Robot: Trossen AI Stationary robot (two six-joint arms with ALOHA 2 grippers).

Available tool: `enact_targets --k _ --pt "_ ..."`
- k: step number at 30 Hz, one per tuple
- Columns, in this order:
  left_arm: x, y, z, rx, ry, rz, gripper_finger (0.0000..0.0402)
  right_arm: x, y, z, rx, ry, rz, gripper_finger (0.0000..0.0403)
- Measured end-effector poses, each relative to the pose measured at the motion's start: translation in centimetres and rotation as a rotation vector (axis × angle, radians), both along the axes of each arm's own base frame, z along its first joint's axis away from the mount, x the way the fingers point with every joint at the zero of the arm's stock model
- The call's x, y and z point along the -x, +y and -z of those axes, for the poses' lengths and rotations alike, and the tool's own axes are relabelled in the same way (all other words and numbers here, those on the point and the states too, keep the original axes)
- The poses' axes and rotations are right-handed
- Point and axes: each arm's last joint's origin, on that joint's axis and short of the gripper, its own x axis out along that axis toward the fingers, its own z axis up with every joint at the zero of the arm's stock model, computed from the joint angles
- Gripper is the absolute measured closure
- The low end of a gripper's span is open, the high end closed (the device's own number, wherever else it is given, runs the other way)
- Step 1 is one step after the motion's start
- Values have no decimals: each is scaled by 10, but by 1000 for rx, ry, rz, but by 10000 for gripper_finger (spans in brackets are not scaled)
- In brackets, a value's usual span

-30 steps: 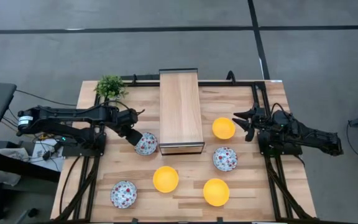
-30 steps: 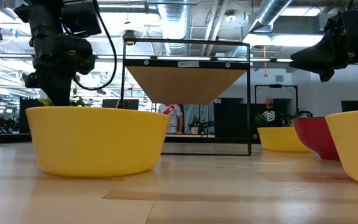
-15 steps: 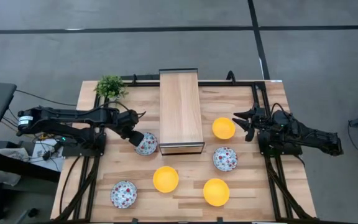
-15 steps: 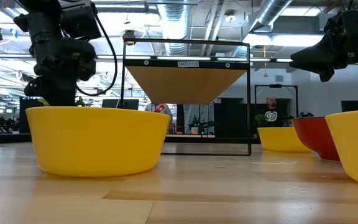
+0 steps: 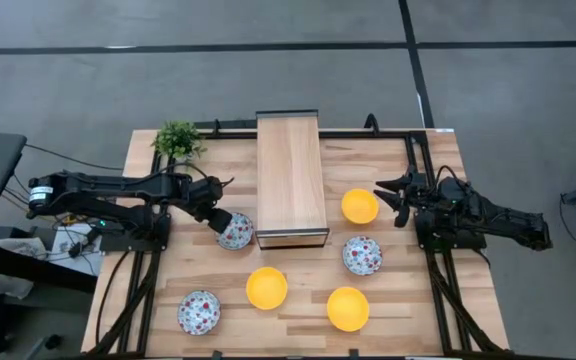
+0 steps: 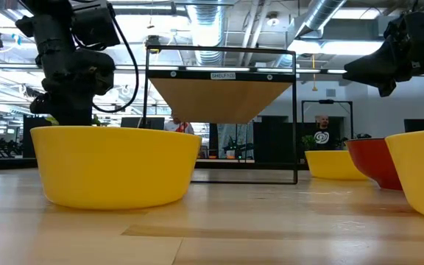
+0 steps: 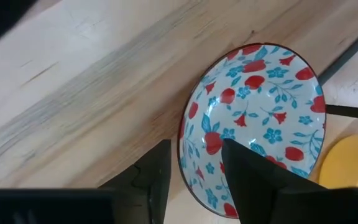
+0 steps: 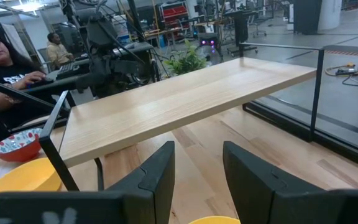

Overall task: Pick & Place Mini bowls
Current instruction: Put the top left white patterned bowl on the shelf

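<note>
Overhead, you see the left hand (image 5: 222, 222) at centre-left of the frame, just above the rim of a floral bowl (image 5: 236, 231) that sits just beside the lower-left corner of the wooden shelf (image 5: 290, 178). Five more mini bowls lie on the worktop (image 5: 423, 290): a yellow one (image 5: 360, 206) and a floral one (image 5: 362, 255) at centre-right, two yellow (image 5: 266, 288) (image 5: 348, 308) along the lower middle, and a floral one (image 5: 199, 312) at lower left. The right hand (image 5: 395, 200) waits at centre-right, near the yellow bowl but apart from it, fingers spread and holding nothing. A potted plant (image 5: 177, 139) stands at upper left.

At worktop level, a yellow bowl (image 6: 115, 165) fills the left foreground and hides the bowl beneath the left hand.

Through the left wrist camera, your two dark fingers (image 7: 157, 171) stand parted above the rim of the floral bowl (image 7: 253, 124), not yet around it; the bowl rests flat on the wood, not yet gripped.

Through the right wrist camera, parted fingers (image 8: 160, 168) frame the shelf (image 8: 185, 99) and the rim of a yellow bowl; a seated person shows at upper left.

Watch the risks: coming down at an angle could let a finger catch the rim and tip or drag the bowl against the shelf leg.
</note>
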Motion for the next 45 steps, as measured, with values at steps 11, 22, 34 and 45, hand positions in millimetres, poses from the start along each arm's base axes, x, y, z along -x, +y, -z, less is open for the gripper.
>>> enact_targets --k 11,22,34,45 --pt "4 -1 19 39 -24 -19 260 0 0 0 0 0 0 278" --pt "9 -3 31 71 -11 -32 261 0 0 0 0 0 0 278" --pt "6 -2 29 67 -44 -37 378 0 0 0 0 0 0 278" --pt "6 -3 29 64 -46 -14 392 0 0 0 0 0 0 278"
